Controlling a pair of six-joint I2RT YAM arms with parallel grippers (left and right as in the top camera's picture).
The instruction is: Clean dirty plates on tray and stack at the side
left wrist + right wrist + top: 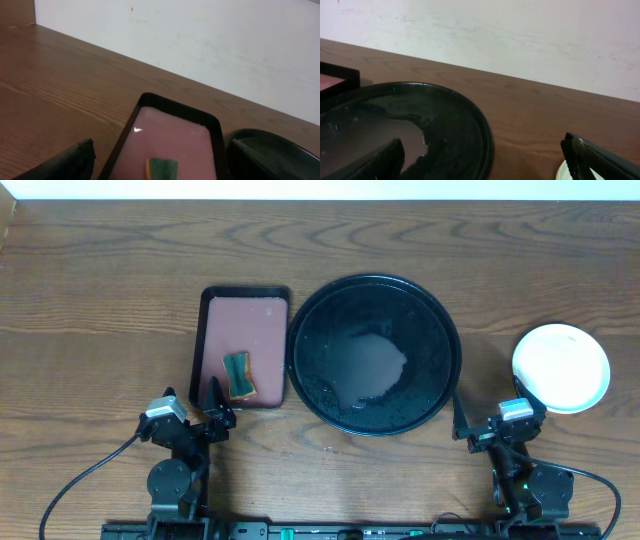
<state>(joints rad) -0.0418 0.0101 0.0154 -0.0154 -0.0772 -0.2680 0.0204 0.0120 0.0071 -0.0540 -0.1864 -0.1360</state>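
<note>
At frame centre in the overhead view lies the large round glossy black tray [430,320]. Just left of it sits the rectangular maroon black-rimmed tray [245,320]. At the right edge, well apart from the black tray, rest the pale round plates [561,367]; their count cannot be told. Along the lower frame, the left gripper [190,402] and right gripper [488,408] have their fingers spread and hold nothing. A small green-and-orange sponge [238,375] lies in the maroon tray.

Two black jointed arms [168,480] showed along the bottom edge. The left gripper [190,395] and right gripper [488,408] each carried a white block, dark tapered fingers [216,402], and a black cable [88,472] trailing away.
</note>
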